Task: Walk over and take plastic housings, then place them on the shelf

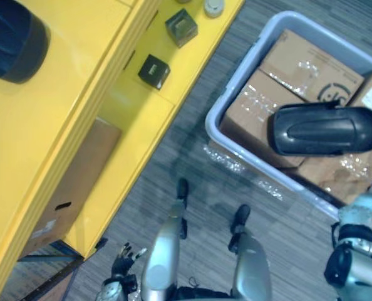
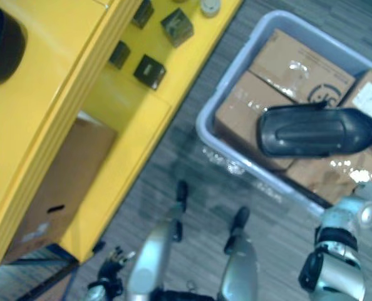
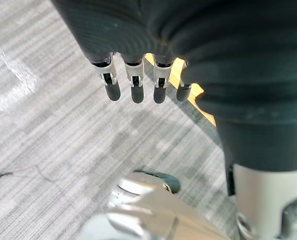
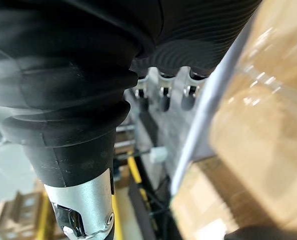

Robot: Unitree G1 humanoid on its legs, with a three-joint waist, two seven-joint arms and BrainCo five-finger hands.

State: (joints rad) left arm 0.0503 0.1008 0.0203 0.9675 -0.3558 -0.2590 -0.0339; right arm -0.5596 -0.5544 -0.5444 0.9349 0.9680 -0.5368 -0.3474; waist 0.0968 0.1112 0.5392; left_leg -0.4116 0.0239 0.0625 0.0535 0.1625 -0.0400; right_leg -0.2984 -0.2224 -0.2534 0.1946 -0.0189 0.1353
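Note:
A black, elongated plastic housing (image 1: 327,130) lies on top of the cardboard boxes (image 1: 308,66) in a grey bin (image 1: 236,147) on the floor at the right. A second dark housing (image 1: 10,37) rests on the top of the yellow shelf (image 1: 79,94) at the far left. My left hand (image 1: 123,258) hangs low beside the shelf's corner, its fingers (image 3: 133,85) straight and holding nothing. My right hand (image 4: 161,97) hangs by the bin's near wall, fingers relaxed and empty, apart from the housing.
Two small dark boxes (image 1: 153,71) (image 1: 181,27) and a round grey part (image 1: 214,6) sit on a lower yellow shelf level. A cardboard box (image 1: 73,182) stands on it. Grey striped carpet (image 1: 192,157) separates shelf and bin.

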